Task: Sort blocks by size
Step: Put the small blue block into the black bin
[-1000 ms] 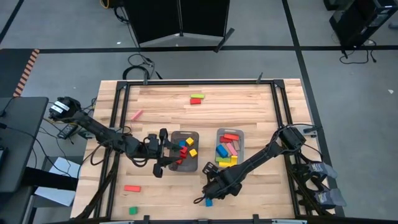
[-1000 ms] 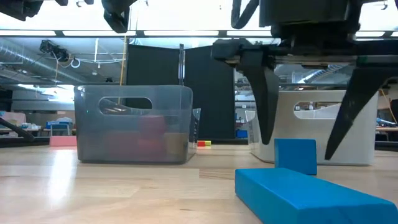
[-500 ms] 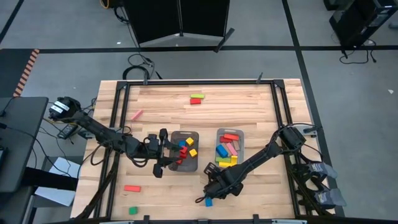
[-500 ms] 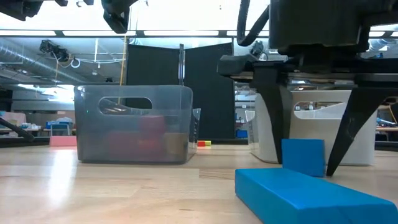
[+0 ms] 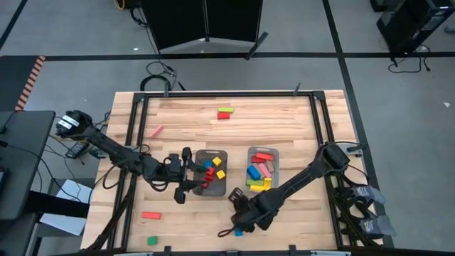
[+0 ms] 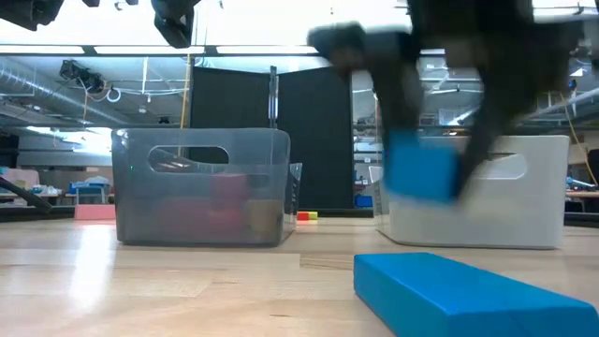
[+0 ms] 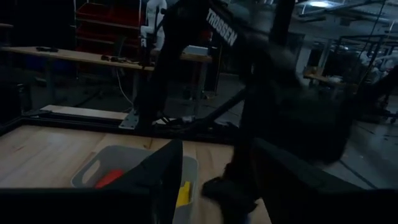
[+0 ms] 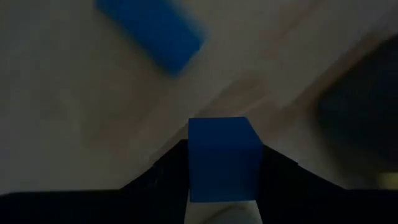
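**Blue cube leaves the table**

From my remote seat, nearest in the low view lies a long blue bar (image 6: pixel 473 292) flat on the wood at the lower right of the frame. Just above it, the right gripper (image 6: pixel 423 178) now carries a blue cube (image 6: pixel 420 165) pinched between its fingers; a second ago that cube sat on the table between spread fingers, so the grasp has taken and the lift has begun. I judge its next stop is the dark tray (image 5: pixel 211 173) at centre frame from above, where other small cubes lie, rather than the pale tray (image 5: pixel 263 169) to its right, which holds bars.

The left gripper (image 5: pixel 186 175) hovers at the dark tray's left edge, fingers partly apart, nothing visibly held. Loose blocks remain: red (image 5: pixel 151 215) and green (image 5: pixel 152 240) at lower left, pink (image 5: pixel 156 131) at upper left, a green-and-red pair (image 5: pixel 225 112) at top centre.

The lifting arm is smeared by motion, and from above it hides the cube.
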`<state>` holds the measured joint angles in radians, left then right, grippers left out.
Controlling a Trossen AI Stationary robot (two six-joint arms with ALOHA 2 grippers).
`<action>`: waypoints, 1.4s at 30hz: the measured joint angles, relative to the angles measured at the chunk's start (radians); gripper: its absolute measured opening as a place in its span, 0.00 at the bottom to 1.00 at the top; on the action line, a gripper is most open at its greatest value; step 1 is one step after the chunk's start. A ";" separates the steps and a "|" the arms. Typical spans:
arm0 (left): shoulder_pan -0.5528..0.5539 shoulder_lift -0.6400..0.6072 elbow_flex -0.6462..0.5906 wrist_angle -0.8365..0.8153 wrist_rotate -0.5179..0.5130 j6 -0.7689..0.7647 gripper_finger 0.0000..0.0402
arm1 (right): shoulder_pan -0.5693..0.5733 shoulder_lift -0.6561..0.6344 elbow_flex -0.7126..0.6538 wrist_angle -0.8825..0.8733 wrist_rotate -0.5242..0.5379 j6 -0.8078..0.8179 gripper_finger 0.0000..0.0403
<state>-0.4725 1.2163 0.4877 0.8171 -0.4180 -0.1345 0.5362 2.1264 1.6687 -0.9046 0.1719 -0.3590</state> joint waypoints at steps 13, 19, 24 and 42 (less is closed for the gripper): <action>-0.044 -0.053 0.000 0.074 0.034 0.091 0.49 | -0.056 -0.343 0.014 0.462 -0.537 0.030 0.36; -0.084 -0.053 0.000 0.082 0.034 0.106 0.49 | -0.065 -0.441 -0.058 0.597 -0.511 0.027 0.36; -0.115 -0.053 0.000 0.112 0.000 0.129 0.49 | -0.075 -0.411 -0.075 0.612 0.059 0.071 0.36; -0.259 -0.145 0.000 0.086 -0.229 0.211 0.49 | -0.243 -0.120 -0.097 0.662 0.208 0.303 0.53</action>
<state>-0.7311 1.0715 0.4877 0.9028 -0.6473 0.0763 0.2929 2.0062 1.5719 -0.2424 0.3801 -0.0556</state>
